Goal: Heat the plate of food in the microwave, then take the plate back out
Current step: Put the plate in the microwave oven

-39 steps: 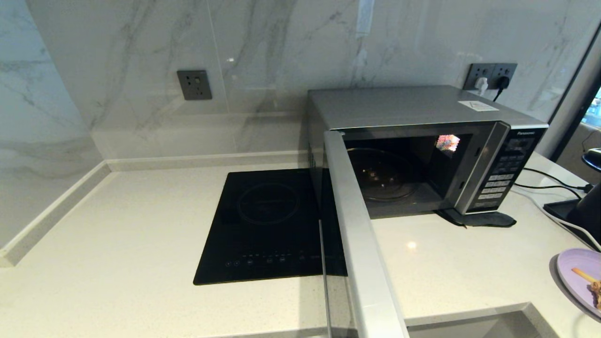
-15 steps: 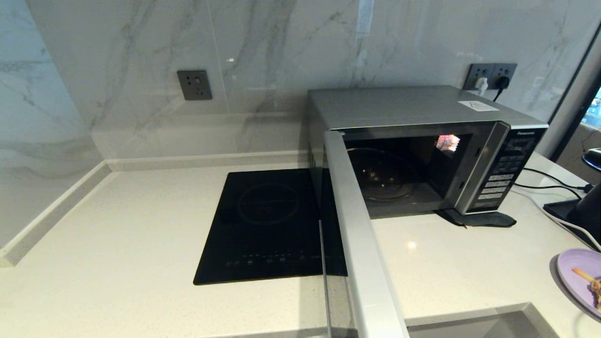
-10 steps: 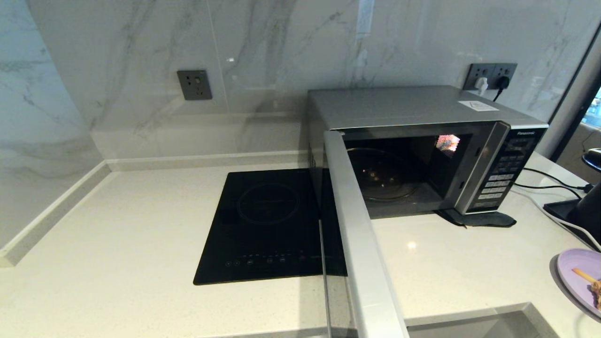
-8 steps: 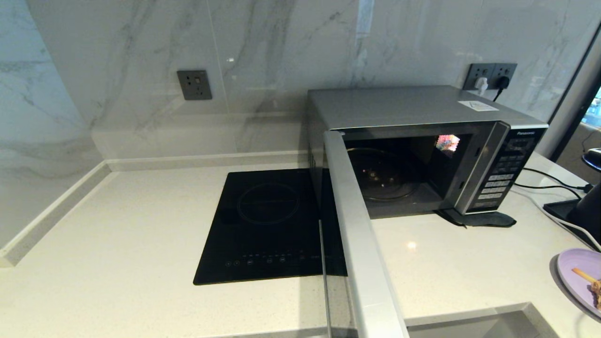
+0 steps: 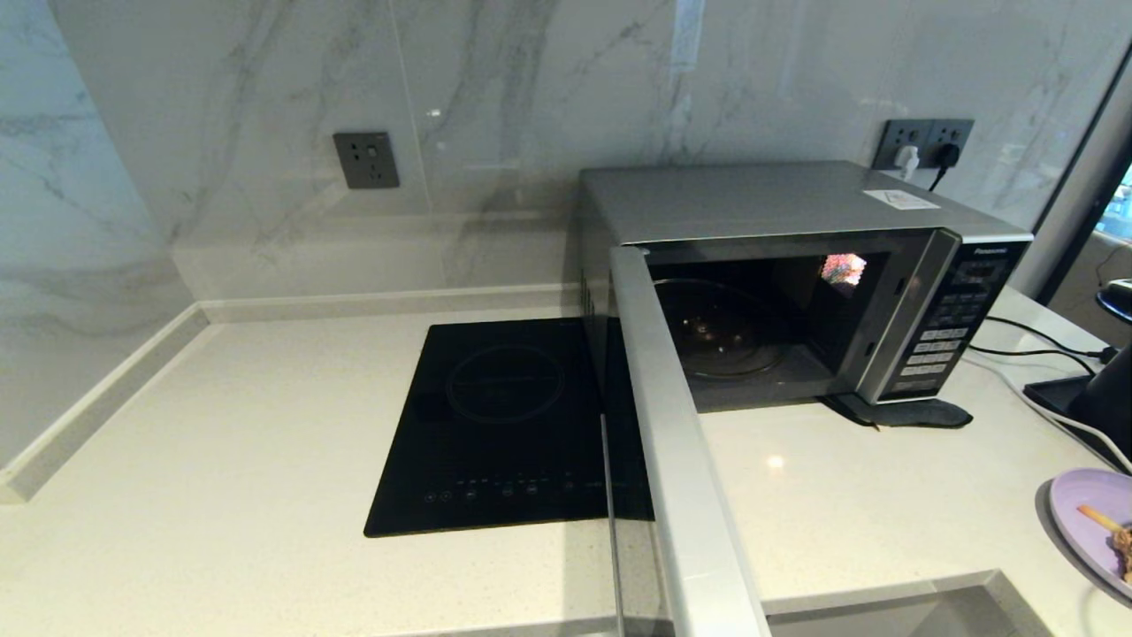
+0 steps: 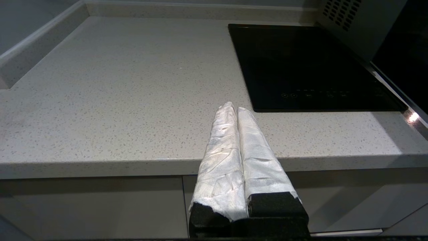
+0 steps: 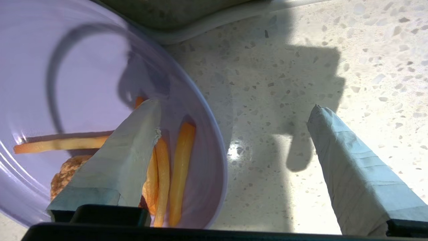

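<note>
The round lavender plate of fries and a browned fried piece [image 7: 83, 100] lies at the lower right edge of the head view, on the speckled pale stone table [image 5: 265, 442]. The right tool [image 7: 234, 134] hangs wide open and empty astride the plate's rim, one finger over the food, the other over bare table. The silver microwave [image 5: 778, 203], door open, stands upper right. The left tool [image 6: 238, 134], closed and empty, idles well apart.

A: What colour is the plate of food [image 7: 83, 67]?
B: Lavender, with orange-gold fries and a brown crumbed piece.
A: And the microwave [image 5: 761, 208]?
B: Silver, dark inside. The bench [image 5: 221, 442] is speckled off-white, the cooktop [image 5: 495, 425] black.
</note>
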Motion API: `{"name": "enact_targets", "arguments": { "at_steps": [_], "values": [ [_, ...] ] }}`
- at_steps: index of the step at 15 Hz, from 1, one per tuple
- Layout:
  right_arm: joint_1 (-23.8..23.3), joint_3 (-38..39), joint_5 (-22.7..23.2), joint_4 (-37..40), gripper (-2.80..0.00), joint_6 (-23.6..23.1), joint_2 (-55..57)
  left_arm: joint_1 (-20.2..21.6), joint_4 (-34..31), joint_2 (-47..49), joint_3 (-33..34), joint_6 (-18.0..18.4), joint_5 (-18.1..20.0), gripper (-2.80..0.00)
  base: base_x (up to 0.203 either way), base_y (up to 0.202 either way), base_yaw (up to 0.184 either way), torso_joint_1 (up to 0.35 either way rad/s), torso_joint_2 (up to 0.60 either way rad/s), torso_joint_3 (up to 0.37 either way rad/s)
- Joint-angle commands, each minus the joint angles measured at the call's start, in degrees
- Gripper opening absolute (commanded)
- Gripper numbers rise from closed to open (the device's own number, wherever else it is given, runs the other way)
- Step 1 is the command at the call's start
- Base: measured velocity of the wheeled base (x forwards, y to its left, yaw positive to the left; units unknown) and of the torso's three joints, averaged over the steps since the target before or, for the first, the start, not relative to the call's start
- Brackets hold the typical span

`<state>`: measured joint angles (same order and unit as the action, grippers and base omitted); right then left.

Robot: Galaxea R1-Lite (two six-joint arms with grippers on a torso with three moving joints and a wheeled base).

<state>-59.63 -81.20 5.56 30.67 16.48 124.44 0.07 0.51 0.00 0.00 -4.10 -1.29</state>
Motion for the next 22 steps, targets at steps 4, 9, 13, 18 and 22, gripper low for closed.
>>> {"name": "enact_targets", "arguments": {
  "at_steps": [4,9,13,18,22],
  "values": [
    [0.66,-0.18,-0.55,0.09,0.00,0.13,0.98,0.01,0.02,0.09,0.00,-0.03,-0.03,-2.80,0.000,0.000,0.000,0.000,0.00,0.000],
    [0.66,-0.36,-0.11,0.09,-2.80,0.22,0.71,0.01,0.02,0.09,0.00,-0.03,-0.03,-2.80,0.000,0.000,0.000,0.000,0.00,0.000],
    [0.66,-0.52,0.25,0.09,-2.80,0.28,0.71,0.01,0.02,0.09,0.00,-0.03,-0.03,-2.80,0.000,0.000,0.000,0.000,0.00,0.000],
    [0.66,-0.62,0.33,0.09,-2.80,0.39,0.36,0.01,0.02,0.09,0.00,-0.03,-0.03,-2.80,0.000,0.000,0.000,0.000,0.00,0.000],
    [0.58,-0.20,3.17,0.18,-2.80,0.32,-0.65,0.01,0.02,0.09,0.00,-0.03,-0.03,-2.80,0.000,0.000,0.000,0.000,0.00,0.000]
  ]
}}
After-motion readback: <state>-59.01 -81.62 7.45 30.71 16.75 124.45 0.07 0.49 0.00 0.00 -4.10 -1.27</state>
